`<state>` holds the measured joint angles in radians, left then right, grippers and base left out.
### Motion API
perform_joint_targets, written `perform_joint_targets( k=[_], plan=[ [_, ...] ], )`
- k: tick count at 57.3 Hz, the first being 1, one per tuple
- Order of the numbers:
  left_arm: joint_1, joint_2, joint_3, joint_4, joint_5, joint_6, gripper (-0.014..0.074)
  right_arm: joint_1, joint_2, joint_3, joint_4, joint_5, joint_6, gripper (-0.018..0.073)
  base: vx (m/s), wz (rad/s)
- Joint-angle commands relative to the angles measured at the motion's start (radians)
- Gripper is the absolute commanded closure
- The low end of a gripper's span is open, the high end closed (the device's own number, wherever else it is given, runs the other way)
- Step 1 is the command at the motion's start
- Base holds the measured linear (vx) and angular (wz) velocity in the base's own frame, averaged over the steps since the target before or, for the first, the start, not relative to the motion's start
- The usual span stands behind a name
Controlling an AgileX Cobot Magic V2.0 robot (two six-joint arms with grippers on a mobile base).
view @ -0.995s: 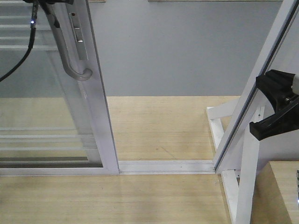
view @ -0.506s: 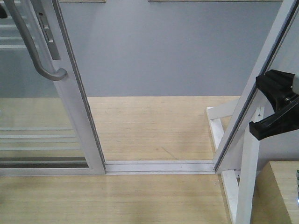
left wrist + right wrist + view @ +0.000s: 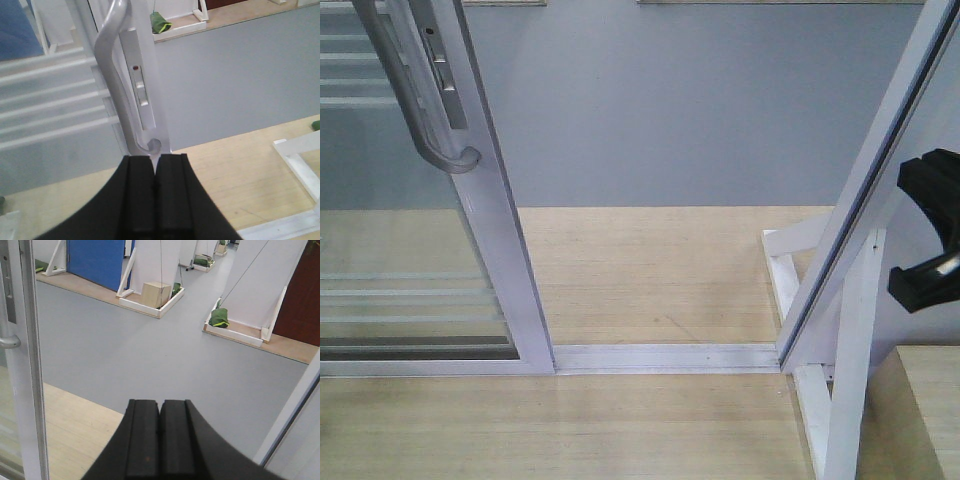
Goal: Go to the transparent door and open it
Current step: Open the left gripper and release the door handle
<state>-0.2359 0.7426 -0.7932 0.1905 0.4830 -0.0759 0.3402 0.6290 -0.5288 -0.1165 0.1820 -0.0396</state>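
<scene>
Door: transparent door (image 3: 415,270) stands at the left of the front view, slid aside, its white frame edge slanting down to the floor track (image 3: 665,356); thin white bars cross the glass.
Handle: curved grey bar handle (image 3: 420,110) sits on the frame near the top left, with the lock plate (image 3: 442,75) just beside it.
Opening: wide gap between the door edge and the white jamb post (image 3: 865,190) at the right; grey floor (image 3: 690,110) beyond, wooden floor (image 3: 650,275) at the threshold.
Left hand: left hand (image 3: 156,175) has its black fingers pressed together, holding nothing, tips just below the handle's lower end in the wrist view.
Right hand: right hand (image 3: 160,420) also pressed together, holding nothing, facing through the opening; in the front view it shows at the right edge beside the jamb post.
</scene>
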Motion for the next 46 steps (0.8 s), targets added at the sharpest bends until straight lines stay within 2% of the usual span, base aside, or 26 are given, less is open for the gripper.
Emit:
perform_joint_targets(
  k=[1, 9, 28, 37, 46],
  plan=[
    [-0.004, -0.084, 0.073, -0.014, -0.112, -0.02, 0.0596, -0.007, -0.047, -0.033, -0.006, -0.019, 0.004, 0.0564, 0.0, 0.0],
    [-0.004, -0.207, 0.211, -0.049, -0.115, -0.037, 0.0596, -0.007, -0.133, -0.012, -0.01, 0.034, 0.003, 0.0564, 0.0, 0.0],
    [-0.004, -0.448, 0.457, -0.062, -0.211, -0.047, 0.0596, -0.007, -0.302, 0.125, -0.01, 0.014, 0.003, 0.0564, 0.0, 0.0],
    [-0.004, -0.451, 0.475, -0.066, -0.316, -0.045, 0.0596, -0.007, -0.299, 0.145, -0.008, -0.003, 0.003, 0.0564, 0.0, 0.0],
    [-0.004, -0.451, 0.475, -0.065, -0.335, -0.046, 0.0596, -0.007, -0.299, 0.145, -0.005, 0.07, 0.003, 0.0562, 0.0, 0.0]
  ],
)
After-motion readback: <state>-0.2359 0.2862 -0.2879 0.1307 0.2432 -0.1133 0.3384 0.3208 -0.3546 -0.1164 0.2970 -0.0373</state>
